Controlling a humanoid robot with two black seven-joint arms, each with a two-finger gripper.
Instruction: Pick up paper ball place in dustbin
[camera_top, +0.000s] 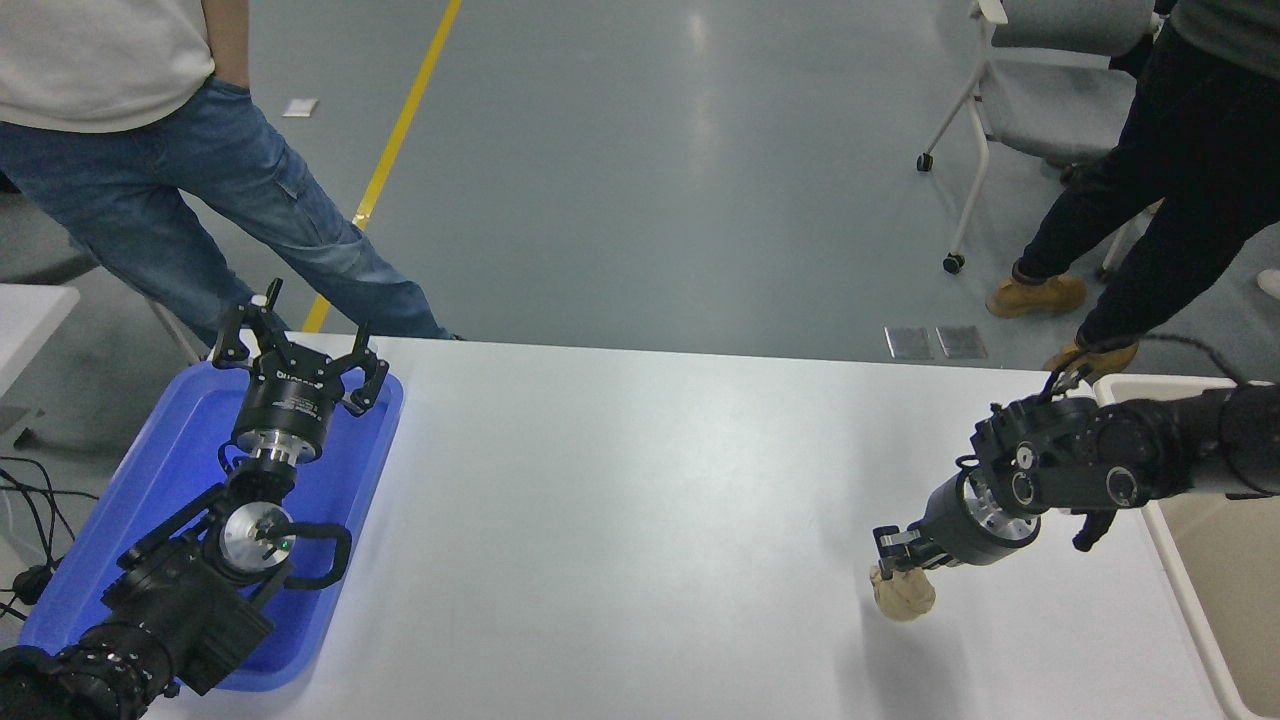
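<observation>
Paper ball (903, 595) clenched in your right gripper (893, 565), raised off the table (640, 500).
Dustbin (1170, 555) sits to the gripper's right; your left gripper (297, 352) hangs spread above the blue tray (150, 480).

From my console the surface (640, 480) reads as smooth white laminate with a soft sheen. The paper ball (905, 594) is creased, matt tan paper. My right pincer (893, 560) is matt black, its wrist collar brushed metal. The blue tray (160, 480) looks like glossy plastic; the dustbin (1170, 545) like smooth cream plastic.
</observation>
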